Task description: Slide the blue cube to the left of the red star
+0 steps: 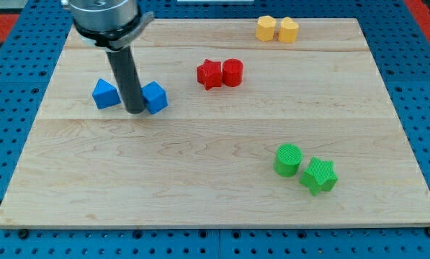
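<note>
The blue cube point(155, 98) lies on the wooden board at the view's left, well to the left of and a little below the red star point(209, 73). My tip point(135, 110) stands right against the cube's left side, between it and a second blue block point(105, 94) of a wedge-like shape. A red cylinder point(233, 72) touches the red star's right side.
Two yellow blocks point(266, 28) point(289, 29) sit side by side at the board's top edge. A green cylinder point(287, 159) and a green star point(319, 176) sit at the lower right. The board point(200, 187) rests on a blue pegboard.
</note>
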Robot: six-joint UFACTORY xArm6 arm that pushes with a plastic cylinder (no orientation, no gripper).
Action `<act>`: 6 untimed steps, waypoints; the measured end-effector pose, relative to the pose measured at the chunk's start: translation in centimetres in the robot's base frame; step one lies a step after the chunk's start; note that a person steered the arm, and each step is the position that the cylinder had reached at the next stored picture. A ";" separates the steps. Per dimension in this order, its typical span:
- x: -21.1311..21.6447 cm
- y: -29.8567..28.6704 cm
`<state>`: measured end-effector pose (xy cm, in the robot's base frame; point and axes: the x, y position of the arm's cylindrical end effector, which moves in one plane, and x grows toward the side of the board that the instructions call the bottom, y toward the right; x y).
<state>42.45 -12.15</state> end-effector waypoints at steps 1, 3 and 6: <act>0.0 2.8; -0.8 9.0; -2.5 5.0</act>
